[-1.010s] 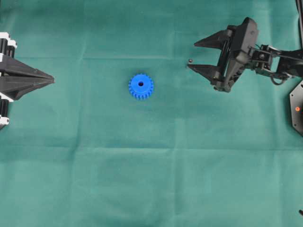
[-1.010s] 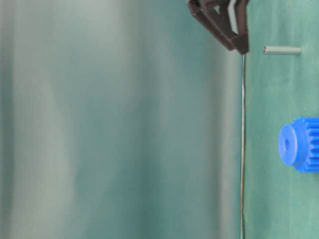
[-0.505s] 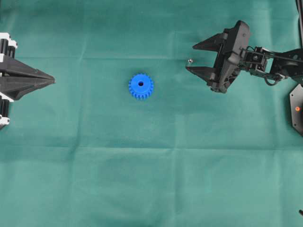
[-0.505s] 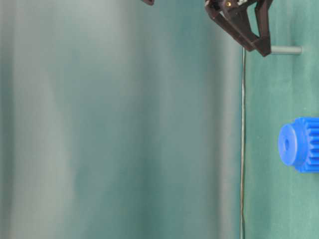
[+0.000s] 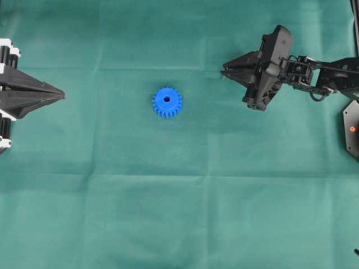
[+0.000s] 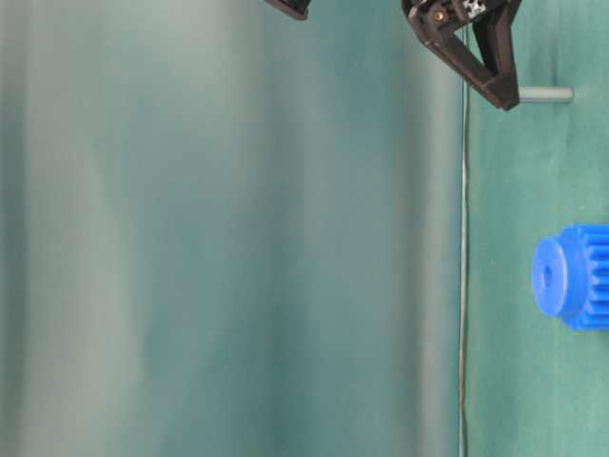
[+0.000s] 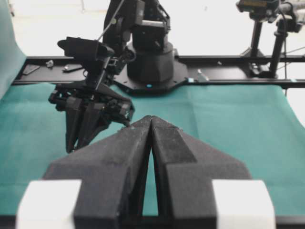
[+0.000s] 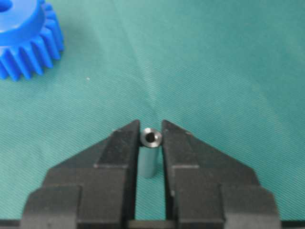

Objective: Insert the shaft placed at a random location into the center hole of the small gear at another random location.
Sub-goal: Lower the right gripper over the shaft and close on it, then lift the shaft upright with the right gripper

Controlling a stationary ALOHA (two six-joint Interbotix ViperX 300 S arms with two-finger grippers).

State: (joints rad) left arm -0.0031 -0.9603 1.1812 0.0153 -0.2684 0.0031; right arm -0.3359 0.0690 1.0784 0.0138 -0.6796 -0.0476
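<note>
The small gear point(image 5: 166, 102), bright blue with its dark center hole point(image 5: 166, 99), lies flat on the green cloth left of the middle. In the right wrist view the gear point(image 8: 26, 38) sits at the upper left. The shaft point(image 8: 150, 152), a short grey metal pin, stands on end between the fingertips of my right gripper point(image 8: 151, 131), which is shut on it. From the table-level view the shaft point(image 6: 545, 94) reaches from the fingertips to the cloth. My right gripper point(image 5: 224, 70) is well right of the gear. At the left edge my left gripper point(image 5: 61, 95) rests shut and holds nothing.
A black plate with an orange dot point(image 5: 352, 129) lies at the right edge. The right arm's base point(image 7: 150, 62) stands on a black rail at the far side of the cloth.
My right gripper's jaws have closed from wide open onto the shaft. The gear and the left arm have not moved.
</note>
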